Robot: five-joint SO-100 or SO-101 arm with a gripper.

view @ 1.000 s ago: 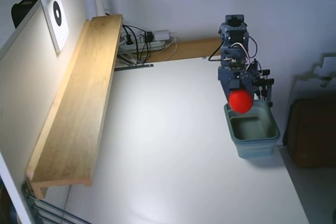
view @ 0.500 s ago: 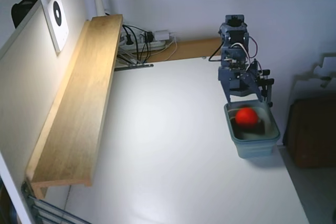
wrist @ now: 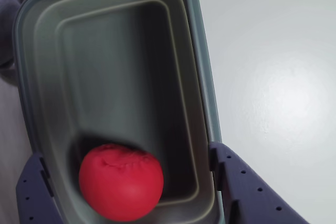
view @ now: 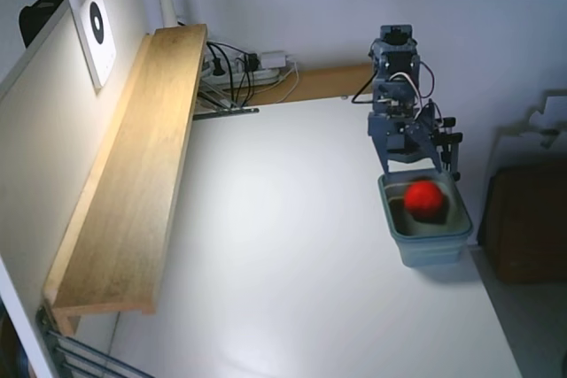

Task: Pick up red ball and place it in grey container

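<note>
Red ball (wrist: 121,182) is loose inside your grey container (wrist: 197,66), near the end closest to the arm. Gripper (wrist: 126,174) is spread wide with nothing between its fingers (wrist: 231,177), poised over the tub on the white table (view: 292,245).

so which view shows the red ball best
The wrist view: the red ball fills the foreground, inside the grey container. In the fixed view the ball is only a small, slightly blurred red spot.
</note>
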